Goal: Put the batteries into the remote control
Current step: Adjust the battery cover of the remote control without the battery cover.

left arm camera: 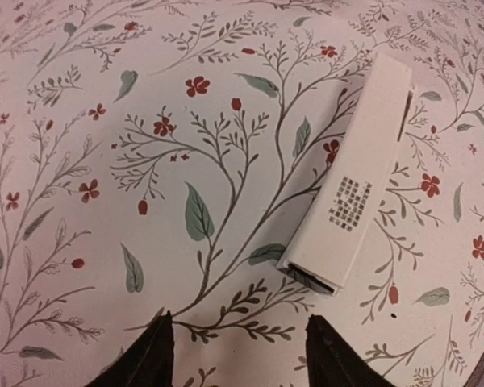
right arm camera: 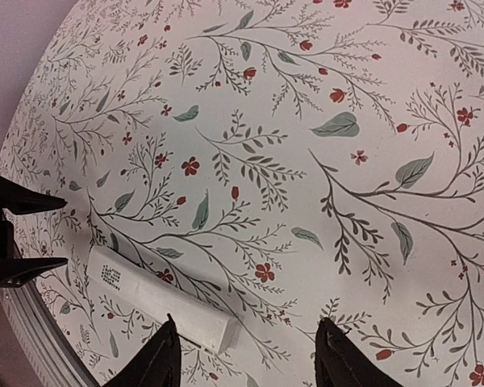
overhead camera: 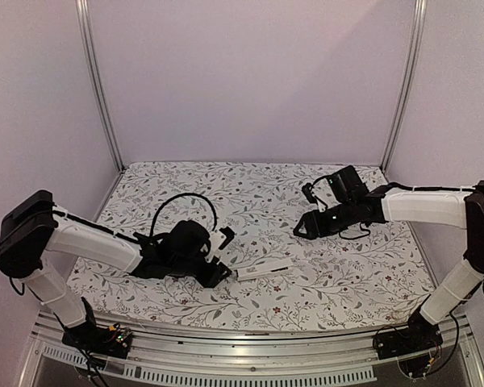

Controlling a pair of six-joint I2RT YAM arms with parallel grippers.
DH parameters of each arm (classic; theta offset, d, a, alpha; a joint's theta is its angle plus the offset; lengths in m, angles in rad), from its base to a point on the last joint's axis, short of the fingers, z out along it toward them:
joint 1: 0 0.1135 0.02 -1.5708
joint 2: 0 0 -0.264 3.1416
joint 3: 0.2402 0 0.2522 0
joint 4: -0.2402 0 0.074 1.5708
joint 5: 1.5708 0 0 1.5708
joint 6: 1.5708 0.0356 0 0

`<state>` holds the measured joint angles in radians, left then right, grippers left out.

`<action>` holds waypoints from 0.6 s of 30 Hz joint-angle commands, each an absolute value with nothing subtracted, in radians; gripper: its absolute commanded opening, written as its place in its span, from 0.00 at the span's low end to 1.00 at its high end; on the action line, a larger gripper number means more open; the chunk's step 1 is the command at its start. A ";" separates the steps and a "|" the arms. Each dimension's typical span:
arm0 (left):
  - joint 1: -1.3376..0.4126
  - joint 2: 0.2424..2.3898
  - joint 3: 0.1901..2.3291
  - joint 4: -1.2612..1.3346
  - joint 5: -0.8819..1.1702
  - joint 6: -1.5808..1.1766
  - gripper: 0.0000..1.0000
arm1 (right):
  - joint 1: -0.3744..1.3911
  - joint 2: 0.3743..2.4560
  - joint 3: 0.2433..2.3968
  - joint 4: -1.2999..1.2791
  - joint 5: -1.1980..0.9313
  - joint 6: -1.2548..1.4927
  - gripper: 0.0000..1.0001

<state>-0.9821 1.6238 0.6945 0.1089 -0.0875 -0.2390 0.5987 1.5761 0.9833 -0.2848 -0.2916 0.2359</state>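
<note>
Remote control (overhead camera: 264, 271) on table (overhead camera: 347, 266) — just right of left jaws

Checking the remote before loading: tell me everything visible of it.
The remote is a slim white bar, plastic by its look, lying flat on the floral cloth. A grid of small dark dots sits near one end, and that end looks open and dark inside. A dark slit runs along one long edge near the other end. Only the cloth touches it; the left gripper, just short of the open end, and the right gripper are open and clear.
</note>
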 commanded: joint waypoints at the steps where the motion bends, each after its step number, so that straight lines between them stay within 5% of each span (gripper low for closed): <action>1: -0.997 1.532 0.693 0.086 -0.027 -0.028 0.68 | 0.582 1.624 0.969 -0.335 -0.389 0.329 0.55; 8: -1.035 1.636 0.789 0.170 0.120 0.269 0.99 | 0.551 1.697 0.952 -0.298 -0.529 0.360 0.53; 18: -1.022 1.932 1.033 0.188 0.175 0.415 0.97 | 0.550 1.740 0.926 -0.264 -0.528 0.356 0.46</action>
<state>-1.0267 1.8679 0.9775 0.1783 0.1093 0.3370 0.5541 1.7363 0.9440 -0.2863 -0.5266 0.3531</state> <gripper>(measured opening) 0.980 0.463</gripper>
